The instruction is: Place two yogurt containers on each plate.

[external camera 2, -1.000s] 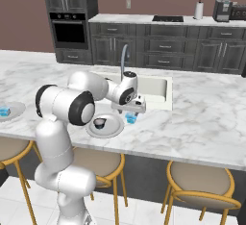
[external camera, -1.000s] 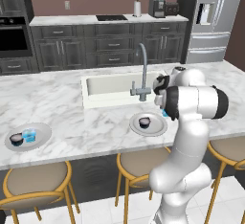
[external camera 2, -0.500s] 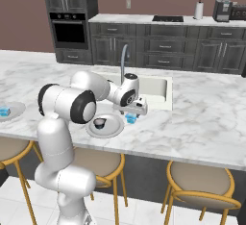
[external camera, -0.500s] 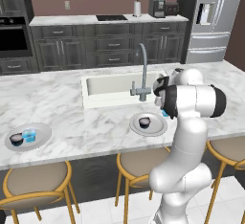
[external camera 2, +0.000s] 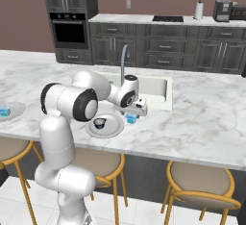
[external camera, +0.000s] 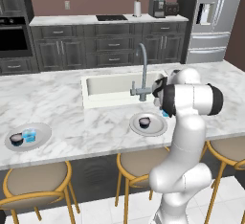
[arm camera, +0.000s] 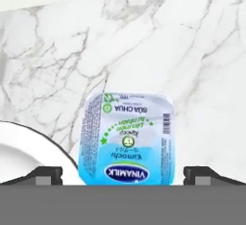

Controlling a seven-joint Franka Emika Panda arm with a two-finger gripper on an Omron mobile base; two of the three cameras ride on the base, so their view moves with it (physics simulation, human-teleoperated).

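- Little is seen to have changed over the last second: the tool (arm camera: 123,173) is kept spread, straddling the light-blue yogurt cup (arm camera: 129,137) on the marble worktop (arm camera: 192,51), nothing pinched yet.
- The cup lies just beside the near plate (external camera 2: 106,125), which carries one dark cup (external camera 2: 99,122).
- The far plate (external camera: 28,136) already holds two.
- The faucet (external camera: 142,70) stands close behind.
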